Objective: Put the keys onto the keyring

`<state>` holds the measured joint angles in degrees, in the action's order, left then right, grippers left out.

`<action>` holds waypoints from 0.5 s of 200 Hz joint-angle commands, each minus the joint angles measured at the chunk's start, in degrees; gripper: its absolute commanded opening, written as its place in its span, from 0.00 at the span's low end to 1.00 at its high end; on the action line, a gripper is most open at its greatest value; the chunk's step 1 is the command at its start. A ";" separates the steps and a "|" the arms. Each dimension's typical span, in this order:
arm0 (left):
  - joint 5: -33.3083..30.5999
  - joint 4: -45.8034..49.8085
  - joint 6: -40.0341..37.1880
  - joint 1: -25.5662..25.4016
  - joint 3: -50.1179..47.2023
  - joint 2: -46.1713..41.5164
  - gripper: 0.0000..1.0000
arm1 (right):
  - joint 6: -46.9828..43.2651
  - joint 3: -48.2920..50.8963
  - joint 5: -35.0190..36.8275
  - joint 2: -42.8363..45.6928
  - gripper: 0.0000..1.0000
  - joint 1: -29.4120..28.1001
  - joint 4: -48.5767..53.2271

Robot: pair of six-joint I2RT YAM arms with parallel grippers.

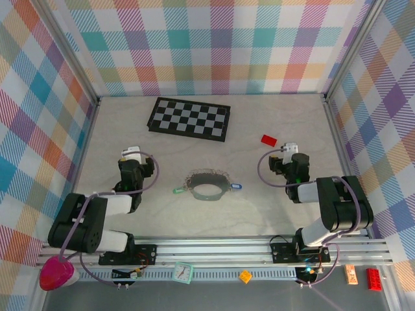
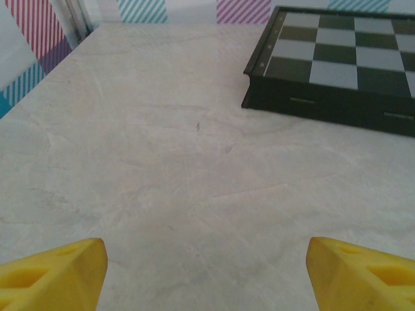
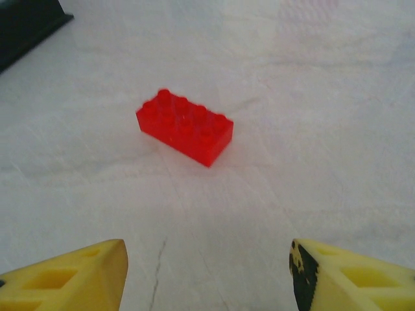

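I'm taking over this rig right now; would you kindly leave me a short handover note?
Left pincer: open, empty, chequered board ahead to its right.
Right pincer: open, empty, facing the red brick.
Keyring lies flat between the arms; green key at its left edge, blue key at its right edge.
Done: both keys sit against the ring; whether they are threaded cannot be told.
Left: check that, thread any loose key.

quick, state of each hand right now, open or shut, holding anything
Left hand: open, holding nothing.
Right hand: open, holding nothing.
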<state>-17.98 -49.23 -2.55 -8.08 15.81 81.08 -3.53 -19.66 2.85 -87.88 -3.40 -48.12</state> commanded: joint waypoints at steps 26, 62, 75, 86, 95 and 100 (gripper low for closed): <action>4.82 -9.31 0.45 1.33 1.68 7.71 0.80 | 1.75 -2.39 -4.69 0.01 0.67 1.61 -2.16; -1.62 -3.56 1.54 0.67 6.35 9.56 1.00 | 2.69 -3.53 -5.50 -0.02 0.68 2.56 0.00; -0.74 -2.46 1.76 0.86 6.43 9.15 1.00 | 3.25 -3.91 -5.84 -0.10 0.69 2.91 0.69; -0.66 -2.80 1.73 0.86 6.44 9.33 1.00 | 3.48 -4.14 -6.06 -0.17 0.69 3.16 1.00; -0.66 -2.39 1.79 0.91 6.63 9.27 1.00 | 3.53 -4.16 -6.10 -0.14 0.69 3.28 1.05; -0.70 -2.71 1.76 0.94 6.53 9.39 1.00 | 3.53 -4.16 -6.10 -0.19 0.70 3.31 1.08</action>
<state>-17.65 -52.40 -1.41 -7.35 22.00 90.59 -1.52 -22.63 -1.63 -87.88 -0.67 -47.33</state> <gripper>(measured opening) 0.998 0.692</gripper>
